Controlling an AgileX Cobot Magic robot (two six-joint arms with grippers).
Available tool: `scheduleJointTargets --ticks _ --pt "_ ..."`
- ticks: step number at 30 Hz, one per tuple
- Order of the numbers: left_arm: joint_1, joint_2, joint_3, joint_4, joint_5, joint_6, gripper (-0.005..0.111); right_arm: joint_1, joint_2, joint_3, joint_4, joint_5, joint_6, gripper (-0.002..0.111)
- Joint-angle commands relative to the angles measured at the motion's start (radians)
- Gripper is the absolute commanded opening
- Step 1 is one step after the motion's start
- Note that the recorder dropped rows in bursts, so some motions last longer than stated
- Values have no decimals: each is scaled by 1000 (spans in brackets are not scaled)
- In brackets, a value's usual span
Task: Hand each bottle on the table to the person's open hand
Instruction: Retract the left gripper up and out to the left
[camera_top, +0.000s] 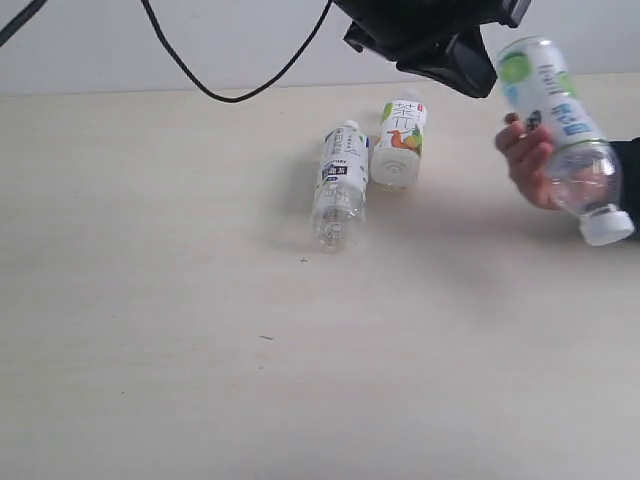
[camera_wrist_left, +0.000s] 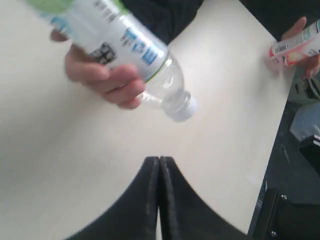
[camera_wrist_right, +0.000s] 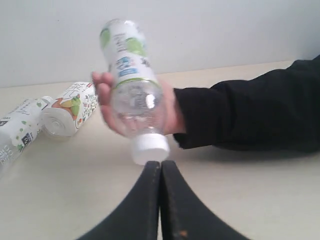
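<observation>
The green-labelled bottle (camera_top: 555, 120) is off the counter (camera_top: 150, 300), gripped in the person's hand (camera_top: 530, 160) and tilted with its white cap lowest. The blue-white labelled bottle (camera_top: 340, 185) and the fruit-picture bottle (camera_top: 399, 143) lie near each other on the counter. The left pincer (camera_wrist_left: 159, 160) and the right pincer (camera_wrist_right: 161, 163) are each pressed together, pinching nothing. The left wrist view shows a pink bottle (camera_wrist_left: 296, 46) in another hand (camera_wrist_left: 300, 25).

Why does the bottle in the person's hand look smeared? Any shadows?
Exterior view: the green-labelled bottle is slightly soft; the two lying bottles throw diffuse shadows on the table. Left wrist view: bottle and hand blur most, probably movement near the lens. Right wrist view: mild blur.
</observation>
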Motion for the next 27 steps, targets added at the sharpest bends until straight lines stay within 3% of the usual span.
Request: scheduleJointTargets --ticks 1,9,10,15,16,18,21,27 --pt "3 -63 83 -41 -14 124 1 -2 -7 5 2 -8 -1 0" --pt "4 -262 481 -351 -219 565 0 -2 -7 5 2 -8 -1 0" --pt "4 -348 601 -401 -302 671 0 -2 -7 5 2 -8 -1 0" --pt "4 -660 924 -323 -601 742 0 -2 -7 5 2 -8 -1 0" --pt "4 -746 985 -318 -712 742 0 -2 -7 5 2 -8 -1 0" --pt "4 -853 1050 -312 -800 742 0 -2 -7 5 2 -8 -1 0" --pt "4 -937 1096 -284 -817 744 0 -2 -7 5 2 -8 -1 0" --pt "4 -949 1117 -256 -832 744 0 -2 -7 5 2 -8 -1 0"
